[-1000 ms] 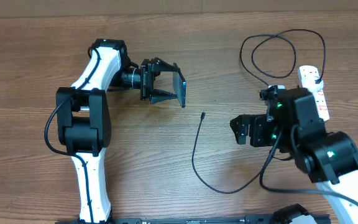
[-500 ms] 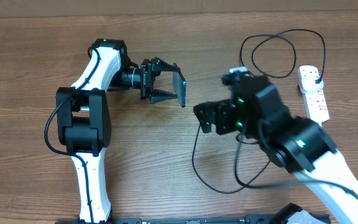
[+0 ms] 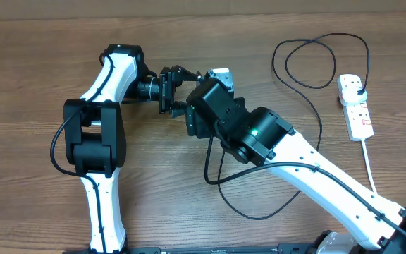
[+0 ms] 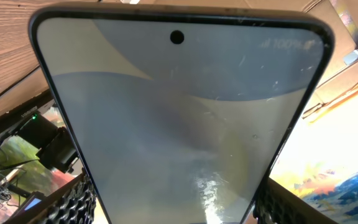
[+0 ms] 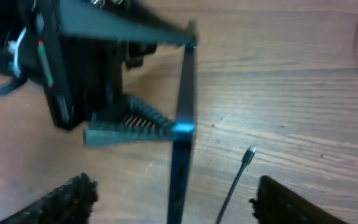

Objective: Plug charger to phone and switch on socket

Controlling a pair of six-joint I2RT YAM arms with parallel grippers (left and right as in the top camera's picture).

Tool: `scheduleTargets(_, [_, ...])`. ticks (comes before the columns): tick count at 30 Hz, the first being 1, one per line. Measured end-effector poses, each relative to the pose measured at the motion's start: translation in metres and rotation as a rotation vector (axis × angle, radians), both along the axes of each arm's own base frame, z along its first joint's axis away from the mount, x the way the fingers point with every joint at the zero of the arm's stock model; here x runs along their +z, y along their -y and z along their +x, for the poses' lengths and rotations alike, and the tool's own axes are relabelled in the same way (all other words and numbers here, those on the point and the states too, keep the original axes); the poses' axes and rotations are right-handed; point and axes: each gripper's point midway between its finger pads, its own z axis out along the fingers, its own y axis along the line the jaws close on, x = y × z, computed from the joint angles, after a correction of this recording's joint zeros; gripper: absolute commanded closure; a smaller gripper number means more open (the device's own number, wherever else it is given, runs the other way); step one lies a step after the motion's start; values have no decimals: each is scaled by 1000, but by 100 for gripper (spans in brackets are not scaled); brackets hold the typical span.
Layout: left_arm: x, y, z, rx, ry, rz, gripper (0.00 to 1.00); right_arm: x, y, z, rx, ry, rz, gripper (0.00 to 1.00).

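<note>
The left gripper (image 5: 180,84) is clamped on the phone (image 4: 179,124), held on edge so it shows as a thin dark line running top to bottom mid-frame in the right wrist view. The right gripper (image 5: 182,199) is spread wide and empty. The charger (image 3: 220,190) has its connector tip (image 5: 248,155) on the table (image 5: 303,81) just right of that line, cable trailing down-frame, nearer the right arm; the phone's port is probably too blurred to place.

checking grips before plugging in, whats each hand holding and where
Left hand clamps the phone by its two long edges; right hand holds nothing.
</note>
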Motion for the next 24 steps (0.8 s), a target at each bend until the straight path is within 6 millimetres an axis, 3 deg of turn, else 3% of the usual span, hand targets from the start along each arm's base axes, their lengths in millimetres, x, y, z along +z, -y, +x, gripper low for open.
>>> scheduleTargets(3, [0,0,0,0,0,0,31,3,4,5,-36,26,-5,35])
scheduleTargets(11, [0,0,0,0,-3,0,31,9,4,12,-72,59,16,37])
scheduleTargets(24, [0,0,0,0,-3,1,31,-13,-1,18,-85,30,-16,51])
